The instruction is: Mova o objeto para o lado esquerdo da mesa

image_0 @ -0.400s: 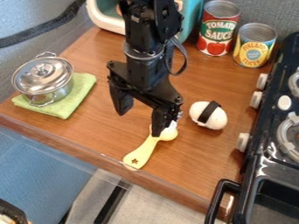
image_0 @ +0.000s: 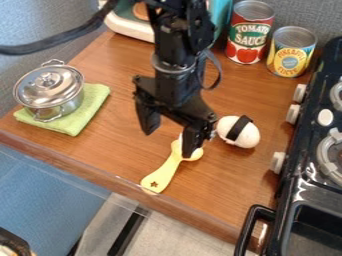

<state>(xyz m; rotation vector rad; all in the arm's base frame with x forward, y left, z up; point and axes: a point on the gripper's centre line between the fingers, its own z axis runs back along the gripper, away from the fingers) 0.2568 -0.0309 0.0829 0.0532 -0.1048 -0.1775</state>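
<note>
The black gripper (image_0: 170, 135) hangs over the middle of the wooden table (image_0: 120, 145), its two fingers spread apart with nothing between them. Its right finger overlaps the head end of a yellow brush (image_0: 163, 176) from this angle; whether they touch I cannot tell. The brush lies with its handle toward the table's front edge. Just right of the gripper rests a white egg-shaped object (image_0: 247, 136) with a black band around it. At the left, a silver lidded pot (image_0: 50, 90) sits on a folded green cloth (image_0: 93, 107).
Behind the gripper at the right stand a tomato sauce can (image_0: 249, 32) and a pineapple can (image_0: 291, 52). A black stove (image_0: 310, 170) with white knobs borders the right side. A teal and white object (image_0: 127, 24) is at the back.
The gripper has shifted slightly to the right, toward the banded white object, and remains open. The brush, pot and white object have stayed in place.
</note>
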